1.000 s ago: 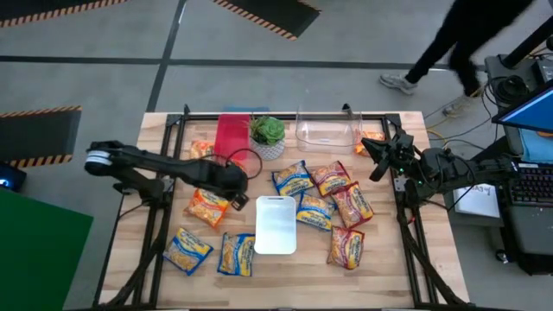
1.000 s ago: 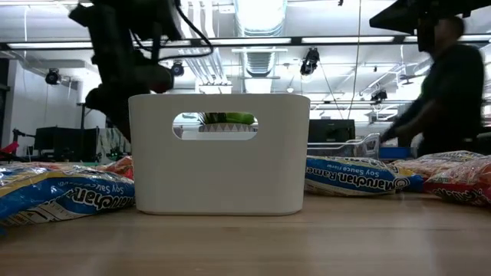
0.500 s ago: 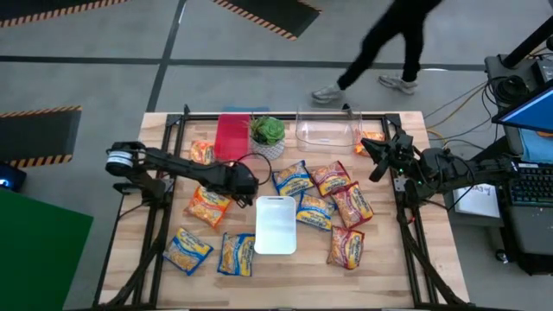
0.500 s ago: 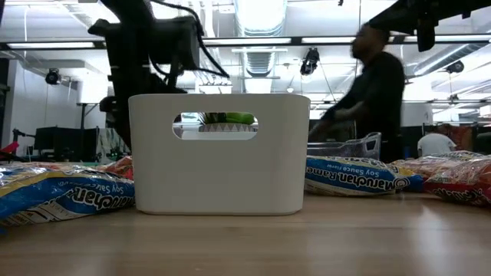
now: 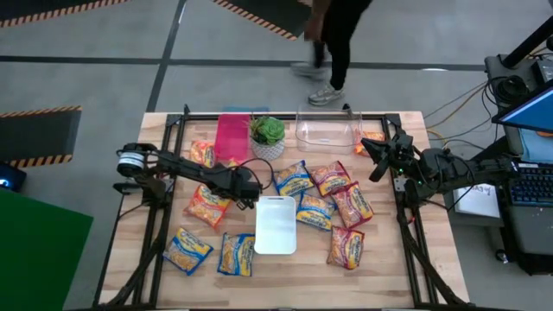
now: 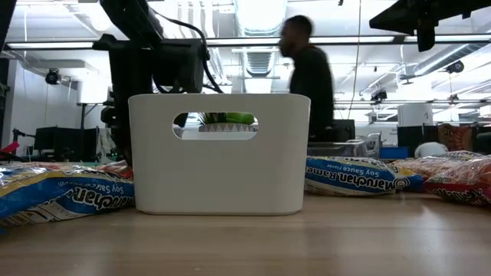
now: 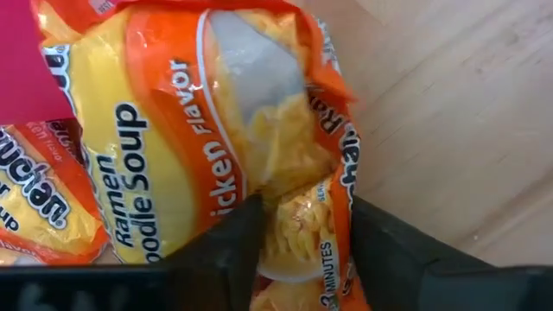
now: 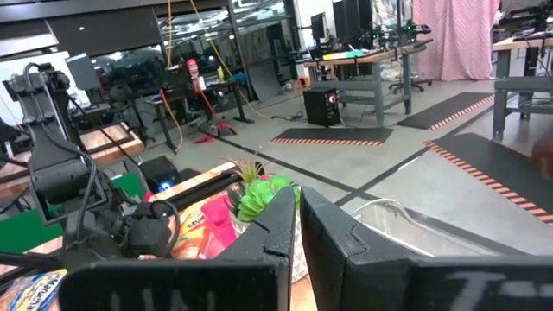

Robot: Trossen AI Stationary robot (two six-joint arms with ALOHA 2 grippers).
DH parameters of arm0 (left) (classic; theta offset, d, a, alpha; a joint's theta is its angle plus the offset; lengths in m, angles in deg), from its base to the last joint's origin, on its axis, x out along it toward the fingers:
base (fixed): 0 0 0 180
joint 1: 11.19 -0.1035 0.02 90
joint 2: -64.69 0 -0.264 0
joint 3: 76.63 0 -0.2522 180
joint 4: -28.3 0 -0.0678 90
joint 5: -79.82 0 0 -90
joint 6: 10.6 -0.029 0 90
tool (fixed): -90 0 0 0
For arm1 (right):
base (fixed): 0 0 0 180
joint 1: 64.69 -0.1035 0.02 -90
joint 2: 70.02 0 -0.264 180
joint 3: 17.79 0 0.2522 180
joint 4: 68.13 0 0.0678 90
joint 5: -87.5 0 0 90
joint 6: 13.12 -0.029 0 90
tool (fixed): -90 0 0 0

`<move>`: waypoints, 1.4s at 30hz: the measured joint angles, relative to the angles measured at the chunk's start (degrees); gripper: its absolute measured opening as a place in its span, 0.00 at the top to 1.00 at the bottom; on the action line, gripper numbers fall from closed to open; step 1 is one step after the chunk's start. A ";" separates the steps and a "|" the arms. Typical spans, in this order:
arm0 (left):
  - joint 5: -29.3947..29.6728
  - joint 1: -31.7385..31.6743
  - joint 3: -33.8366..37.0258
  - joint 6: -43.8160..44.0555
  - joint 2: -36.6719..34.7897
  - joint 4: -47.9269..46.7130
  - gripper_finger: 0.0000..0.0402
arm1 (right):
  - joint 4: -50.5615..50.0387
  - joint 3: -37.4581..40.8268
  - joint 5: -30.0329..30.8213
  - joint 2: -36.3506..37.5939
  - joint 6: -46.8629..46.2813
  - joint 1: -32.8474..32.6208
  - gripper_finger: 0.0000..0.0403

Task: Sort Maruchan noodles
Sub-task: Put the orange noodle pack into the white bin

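Left pincer: the left pincer (image 5: 251, 187) is over the middle of the desk (image 5: 389, 268), just beside the far left corner of the white bin (image 5: 276, 225). In the left wrist view its two dark fingers (image 7: 233, 242) stand partly open, one on each side of an orange chicken flavor packet (image 7: 216, 130). Whether they press on the packet I cannot tell.

Right pincer: the right pincer (image 5: 367, 147) waits at the far right edge of the desk, near the clear container (image 5: 327, 128). Its fingers are closed together and hold nothing.

Maruchan noodles: the Maruchan noodles (image 5: 324, 203) lie flat on the desk around the white bin. One group is to the right of the bin, some packets touching each other. An orange packet (image 5: 206, 206) lies to the left of the bin, and two blue-edged packets (image 5: 212, 250) lie near the front left. One more packet (image 5: 201, 151) lies just beside the pink container (image 5: 231, 136).

White bin: it stands upright in the middle of the desk. In the low view a handle hole (image 6: 215, 125) shows in its wall.

Potted plant: the green plant (image 5: 267, 131) stands between the pink container and the clear container.

Person: a person (image 5: 333, 43) is on the floor behind the desk.
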 joint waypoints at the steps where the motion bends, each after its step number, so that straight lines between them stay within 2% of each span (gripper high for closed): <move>1: 0.00 0.07 0.00 0.00 -0.05 -0.02 0.74 | 0.00 0.02 0.00 0.00 0.03 0.00 0.97; 5: -0.03 0.43 0.02 -0.01 -0.72 -0.80 0.94 | -0.01 0.02 0.00 0.00 0.09 0.00 0.97; 6: -0.09 0.53 0.02 0.01 -0.85 -1.21 0.97 | -0.01 0.04 0.00 0.00 0.09 0.02 0.97; 13: -0.59 2.04 0.11 -0.43 -5.18 -6.22 0.99 | -0.03 0.04 0.00 0.00 0.09 0.00 0.97; 23: -0.48 6.13 0.11 -14.13 -21.67 -6.21 1.00 | -0.03 0.07 0.00 0.00 0.07 0.02 0.97; 29: -0.92 8.16 0.11 -19.40 -30.19 -1.63 1.00 | -0.08 0.09 0.02 0.00 0.07 0.02 0.97; 35: -9.36 8.74 0.11 -23.70 -34.80 11.89 1.00 | -0.06 0.09 0.02 0.00 0.07 0.00 0.97; 42: -22.43 8.88 0.11 -27.92 -33.37 27.36 1.00 | -0.06 0.15 0.03 0.00 0.06 0.01 0.97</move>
